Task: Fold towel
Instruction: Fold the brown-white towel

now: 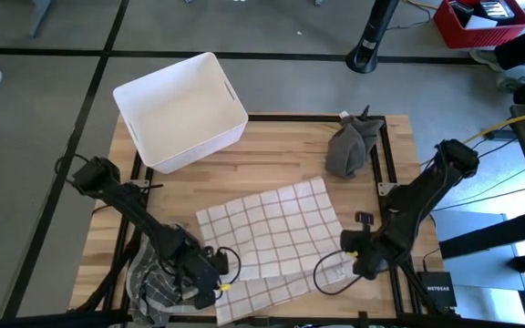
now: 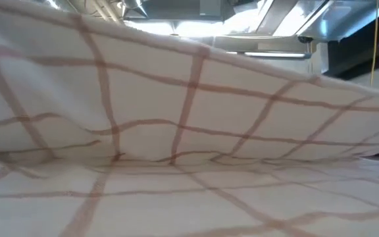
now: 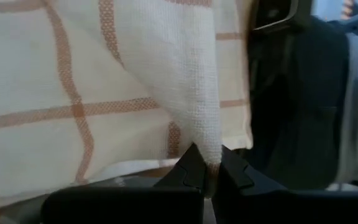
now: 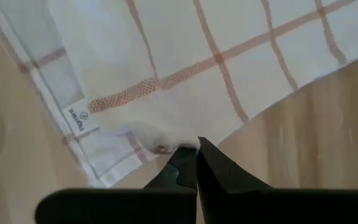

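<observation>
Checked towel (image 1: 272,232) lies on the bench (image 1: 272,146) near its front edge, partly folded over itself. Left hand (image 3: 209,173) at the towel's front-left corner, fingers pinched shut on a raised fold of cloth. Right hand (image 4: 196,155) at the front-right corner, closed on the edge. Small sewn label (image 4: 79,118) beside it; print too small to read.

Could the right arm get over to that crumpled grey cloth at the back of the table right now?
Probably not yet: the right gripper is shut on the checked towel. Otherwise bare table lies before the grey cloth.
</observation>
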